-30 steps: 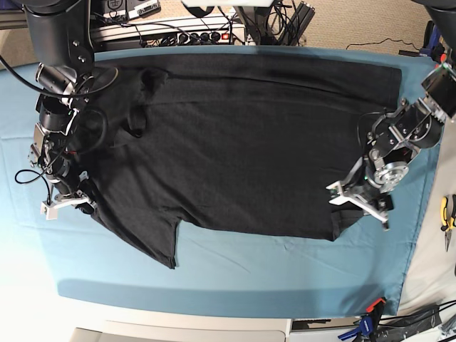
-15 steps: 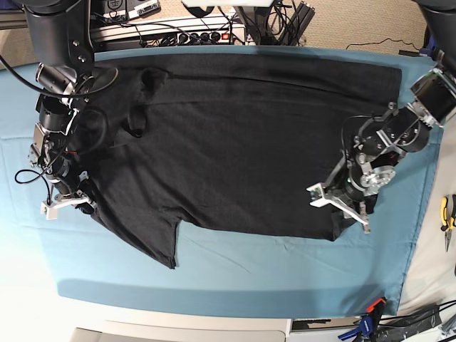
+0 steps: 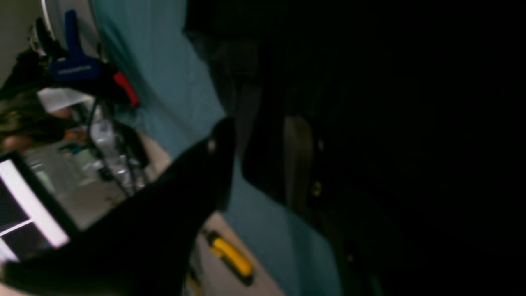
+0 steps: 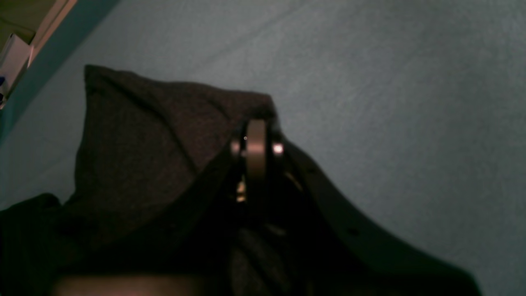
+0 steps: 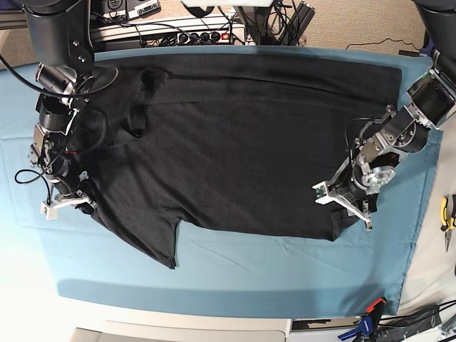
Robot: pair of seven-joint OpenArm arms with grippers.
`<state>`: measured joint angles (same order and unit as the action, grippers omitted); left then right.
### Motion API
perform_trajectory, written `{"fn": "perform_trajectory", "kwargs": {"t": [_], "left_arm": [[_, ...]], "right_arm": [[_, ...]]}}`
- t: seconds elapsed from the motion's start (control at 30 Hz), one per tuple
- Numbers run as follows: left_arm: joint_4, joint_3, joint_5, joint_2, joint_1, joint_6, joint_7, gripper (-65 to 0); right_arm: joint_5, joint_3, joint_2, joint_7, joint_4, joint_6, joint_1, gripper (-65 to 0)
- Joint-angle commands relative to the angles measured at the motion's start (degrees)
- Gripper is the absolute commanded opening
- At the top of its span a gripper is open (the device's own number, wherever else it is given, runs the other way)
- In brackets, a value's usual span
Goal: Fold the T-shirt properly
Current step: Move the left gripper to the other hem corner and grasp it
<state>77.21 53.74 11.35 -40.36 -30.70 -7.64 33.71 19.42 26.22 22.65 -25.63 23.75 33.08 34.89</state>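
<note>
The black T-shirt [image 5: 242, 142] lies spread out, plain side up, on the teal table cloth [image 5: 249, 274]. My right gripper [image 5: 68, 203] sits at the shirt's left edge. In the right wrist view it [image 4: 257, 142] is shut on a raised fold of the black fabric [image 4: 144, 156]. My left gripper [image 5: 342, 206] sits at the shirt's lower right corner. In the left wrist view it [image 3: 259, 144] stands open, one finger [image 3: 222, 135] over teal cloth and the shirt's edge [image 3: 263, 172] between the jaws. The print is hidden.
Yellow-handled pliers [image 5: 447, 214] lie off the cloth's right edge and show in the left wrist view [image 3: 230, 255]. A blue and red clamp [image 5: 367, 313] grips the front right corner. A power strip and cables [image 5: 185, 32] run along the back edge.
My left gripper has moved left, inward onto the shirt's lower right corner. My right gripper and the shirt have stayed still.
</note>
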Motion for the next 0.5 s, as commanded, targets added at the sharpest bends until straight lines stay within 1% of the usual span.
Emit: {"fn": "perform_trajectory", "kwargs": {"t": [0.0, 0.07, 0.13, 0.2, 0.27, 0.47], "left_arm": [[0.02, 1.42, 2.08, -0.63, -2.58, 1.84, -0.26, -43.1], [-1.14, 6.86, 5.75, -0.59, -4.42, 4.66, -0.15, -43.1], [-2.21, 12.26, 8.76, -0.57, -6.32, 8.28, -0.15, -43.1], [-2.93, 15.82, 9.75, -0.44, -7.82, 10.45, -0.13, -43.1], [-3.48, 17.31, 9.66, -0.09, -8.76, 10.69, -0.15, -43.1], [-4.09, 17.35, 7.28, 0.35, -9.27, 10.6, -0.79, -43.1]], "right_arm": [[-1.03, -0.02, 0.7, -0.83, 0.63, -0.26, 0.98, -65.0], [-1.03, -0.02, 0.7, -0.83, 0.63, -0.26, 0.98, -65.0], [-1.03, -0.02, 0.7, -0.87, 0.63, -0.26, 0.98, -65.0], [-1.05, -0.02, 0.72, -0.87, 0.63, -0.26, 0.96, -65.0], [-1.03, -0.02, 0.72, -0.83, 0.63, -0.28, 0.98, -65.0], [-1.03, -0.02, 0.7, -0.48, 0.63, -0.26, 0.98, -65.0]]}}
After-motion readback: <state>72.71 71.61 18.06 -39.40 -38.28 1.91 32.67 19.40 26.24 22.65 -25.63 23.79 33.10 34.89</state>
